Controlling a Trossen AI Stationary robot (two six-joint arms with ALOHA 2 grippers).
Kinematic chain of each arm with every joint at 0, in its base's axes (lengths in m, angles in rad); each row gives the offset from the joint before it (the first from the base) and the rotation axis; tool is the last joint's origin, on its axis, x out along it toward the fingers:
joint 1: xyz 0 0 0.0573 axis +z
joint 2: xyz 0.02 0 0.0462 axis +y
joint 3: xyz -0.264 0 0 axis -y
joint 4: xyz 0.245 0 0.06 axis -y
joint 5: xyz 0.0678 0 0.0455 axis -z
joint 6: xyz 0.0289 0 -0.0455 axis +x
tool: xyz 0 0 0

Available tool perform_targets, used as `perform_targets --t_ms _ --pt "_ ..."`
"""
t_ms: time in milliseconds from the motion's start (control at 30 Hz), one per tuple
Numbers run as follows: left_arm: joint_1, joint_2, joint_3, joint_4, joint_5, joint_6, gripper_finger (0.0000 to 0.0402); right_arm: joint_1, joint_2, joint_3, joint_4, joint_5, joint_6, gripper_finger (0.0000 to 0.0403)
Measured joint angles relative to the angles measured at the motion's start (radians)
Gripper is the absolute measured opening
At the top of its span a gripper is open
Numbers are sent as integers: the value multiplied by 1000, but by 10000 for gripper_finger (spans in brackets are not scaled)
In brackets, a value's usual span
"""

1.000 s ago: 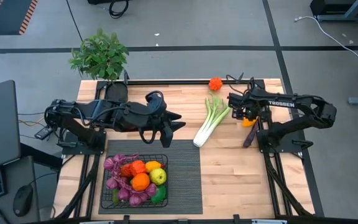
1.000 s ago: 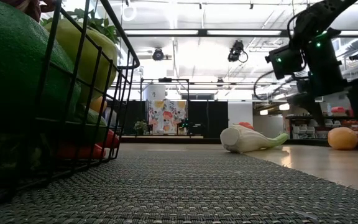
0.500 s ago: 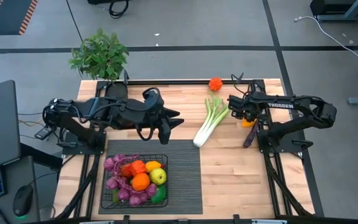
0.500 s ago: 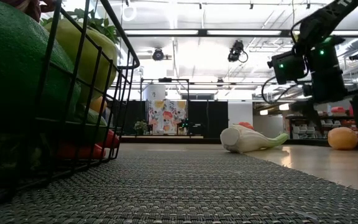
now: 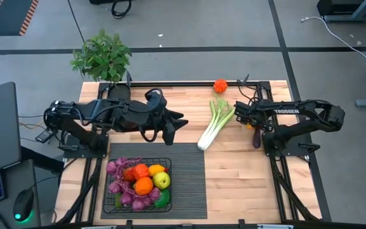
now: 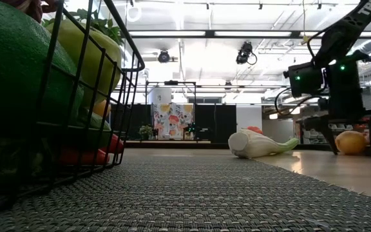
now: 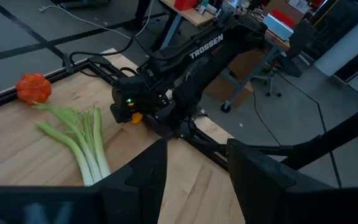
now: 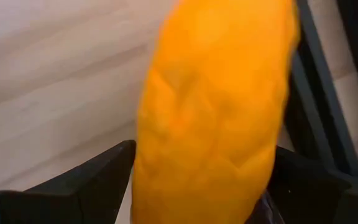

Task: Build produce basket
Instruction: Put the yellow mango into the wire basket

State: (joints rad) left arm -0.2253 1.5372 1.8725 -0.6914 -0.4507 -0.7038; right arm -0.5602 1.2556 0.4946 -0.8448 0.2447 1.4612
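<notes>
Produce (image 5: 142, 184) is already heaped in the black wire basket (image 5: 169, 181), which sits on the ribbed mat (image 5: 189, 175) at the lower left of the high view; purple bulbs, an orange, a lemon and something green show through the mesh. Still loose at the upper right of the desk (image 5: 234, 172) are a leek (image 5: 213, 124), a small red-orange piece (image 5: 220, 85) at the desk's far edge, and an orange vegetable (image 8: 213, 112) that fills the right wrist view.

The right claw (image 5: 239, 113) is low over that orange piece, its fingers (image 8: 98, 177) spread wide on either side of it and not yet pressing in. The left claw (image 5: 178, 123) hangs over the middle of the desk above the mat, fingers (image 7: 138, 180) partly apart with nothing between them.

These look like light moulded toys, probably rigid and a bit slick. The orange one is elongated and lightly dimpled, so a squeeze across its narrow middle should hold best; near a tapered end it could squirt out.

From above, the right arm covers nearly all of the orange piece, and the dark shape just beside it is too hidden to name. The wrist view crops both its ends. In the low view the basket wall lets some of the contents show through.
</notes>
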Motion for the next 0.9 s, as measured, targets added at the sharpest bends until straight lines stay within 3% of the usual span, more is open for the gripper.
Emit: perform_targets --t_ms 200,667,900 --pt "0 0 0 0 0 0 172 18 3 1 40 7 -52 323" --pt "0 0 -1 -1 -1 9 172 144 3 5 70 -63 -111 140" --pt "-4 0 -1 -3 -1 10 172 252 3 73 81 -122 -93 120"
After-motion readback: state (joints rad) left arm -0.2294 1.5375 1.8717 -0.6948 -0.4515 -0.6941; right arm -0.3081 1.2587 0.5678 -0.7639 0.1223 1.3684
